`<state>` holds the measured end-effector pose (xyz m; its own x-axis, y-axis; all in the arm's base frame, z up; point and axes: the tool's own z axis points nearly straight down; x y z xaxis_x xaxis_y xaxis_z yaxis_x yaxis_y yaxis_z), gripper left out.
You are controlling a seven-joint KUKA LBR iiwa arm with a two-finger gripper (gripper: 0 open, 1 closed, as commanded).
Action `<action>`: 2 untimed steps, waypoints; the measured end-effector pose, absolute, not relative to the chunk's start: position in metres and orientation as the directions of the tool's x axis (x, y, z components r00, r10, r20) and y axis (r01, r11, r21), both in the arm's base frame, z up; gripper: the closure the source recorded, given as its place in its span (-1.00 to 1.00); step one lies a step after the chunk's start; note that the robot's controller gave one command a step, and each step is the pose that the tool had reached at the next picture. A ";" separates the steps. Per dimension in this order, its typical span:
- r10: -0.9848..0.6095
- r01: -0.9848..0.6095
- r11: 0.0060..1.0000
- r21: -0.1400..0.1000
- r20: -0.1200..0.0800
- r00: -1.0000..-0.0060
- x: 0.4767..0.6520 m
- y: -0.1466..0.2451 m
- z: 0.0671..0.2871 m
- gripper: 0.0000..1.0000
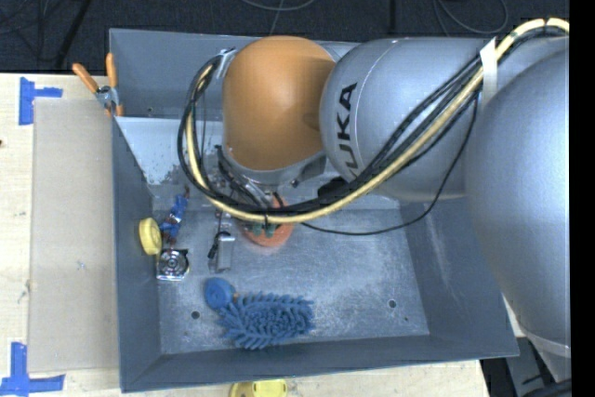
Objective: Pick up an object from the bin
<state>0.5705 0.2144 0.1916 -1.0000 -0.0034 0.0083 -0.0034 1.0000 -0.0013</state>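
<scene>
The gripper (pixel 223 245) hung low over the left half of the grey metal bin (pixel 390 293), just beside an orange-red rounded object (pixel 270 237).

The arm's smooth orange domed cover (pixel 274 102) and its looped black and yellow cables (pixel 200 172) hid much of the gripper, so I could not tell whether it was open or closed, or whether it touched anything. The orange-red rounded object lay just to its right, partly under the wrist. To the left sat a shiny silver metal piece (pixel 172 267), a yellow rounded piece (pixel 149 235) and a small blue piece (pixel 174 218). Nearer lay a blue bristly rubber brush (pixel 265 319) with soft spikes.
</scene>
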 end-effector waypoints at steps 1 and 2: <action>0.001 0.001 1.000 0.000 0.001 -1.000 0.572 0.213 0.196 -1.00; -0.005 -0.005 1.000 0.001 -0.001 -1.000 0.572 0.213 0.195 -1.00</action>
